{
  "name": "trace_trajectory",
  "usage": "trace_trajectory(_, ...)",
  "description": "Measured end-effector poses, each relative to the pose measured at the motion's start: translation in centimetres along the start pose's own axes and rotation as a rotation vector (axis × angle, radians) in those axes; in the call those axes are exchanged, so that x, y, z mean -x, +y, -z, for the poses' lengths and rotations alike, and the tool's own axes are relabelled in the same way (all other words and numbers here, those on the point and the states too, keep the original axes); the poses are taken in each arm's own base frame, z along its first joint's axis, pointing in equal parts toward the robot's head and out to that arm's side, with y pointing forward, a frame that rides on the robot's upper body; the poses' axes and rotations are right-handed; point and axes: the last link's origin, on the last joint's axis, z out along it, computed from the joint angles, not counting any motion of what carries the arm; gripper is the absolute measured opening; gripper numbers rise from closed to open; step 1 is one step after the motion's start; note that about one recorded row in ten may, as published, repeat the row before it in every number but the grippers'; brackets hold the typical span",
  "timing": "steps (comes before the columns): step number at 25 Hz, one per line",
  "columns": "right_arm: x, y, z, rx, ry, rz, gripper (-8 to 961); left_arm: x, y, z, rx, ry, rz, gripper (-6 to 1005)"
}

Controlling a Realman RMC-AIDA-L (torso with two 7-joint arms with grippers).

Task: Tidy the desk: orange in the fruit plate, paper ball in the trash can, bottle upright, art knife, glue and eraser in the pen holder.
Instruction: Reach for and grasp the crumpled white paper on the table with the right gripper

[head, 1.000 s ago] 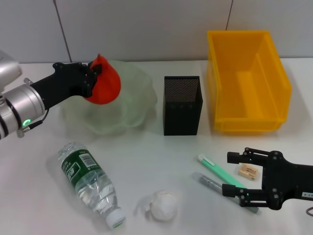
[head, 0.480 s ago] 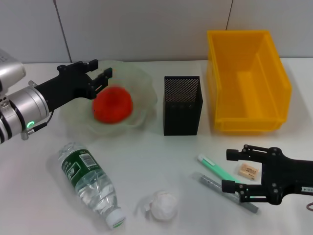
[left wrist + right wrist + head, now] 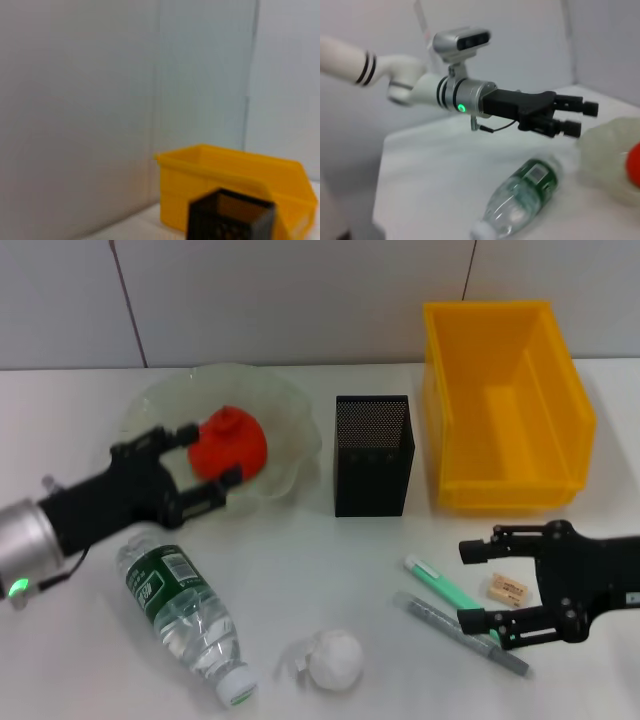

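The orange rests in the translucent fruit plate. My left gripper stands open at the plate's near rim, just clear of the orange; the right wrist view shows the left gripper above the lying bottle. That bottle lies on its side at the front left. The paper ball sits at the front centre. My right gripper is open well above the end of the green art knife. The grey glue stick lies beside the knife, and the eraser is under the gripper.
The black mesh pen holder stands mid-table, and the yellow trash bin is at the back right. The left wrist view shows only the bin, the pen holder and the wall.
My left gripper let go of the orange, which dropped into the plate, then drew back toward the near left. The right gripper shifted slightly over the knife.
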Motion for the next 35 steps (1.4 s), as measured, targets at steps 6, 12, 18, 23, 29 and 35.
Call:
trace_trajectory(6, 5.6, -0.1, -1.2, 0.100, 0.227, 0.091, 790, 1.4, 1.7, 2.2, 0.038, -0.008, 0.000, 779)
trace_trajectory(12, 10.1, 0.3, -4.3, 0.131, 0.457, 0.147, 790, 1.6, 2.7, 2.7, 0.095, -0.012, -0.008, 810)
trace_trajectory(18, 11.9, 1.5, -8.5, 0.127, 0.616, 0.127, 790, 1.2, 2.9, 2.8, 0.124, -0.007, -0.020, 811)
trace_trajectory(23, 11.0, 2.0, -10.6, 0.074, 0.695, 0.167, 790, 1.0, 2.9, 2.8, 0.130, 0.001, -0.024, 811)
trace_trajectory(29, 9.9, 2.5, -12.3, 0.070, 0.720, 0.175, 789, 0.6, 3.0, 2.5, 0.150, 0.002, -0.026, 810)
trace_trajectory(35, 8.9, 2.8, -14.2, 0.038, 0.737, 0.159, 789, 0.6, 3.0, 2.4, 0.154, 0.001, -0.028, 810)
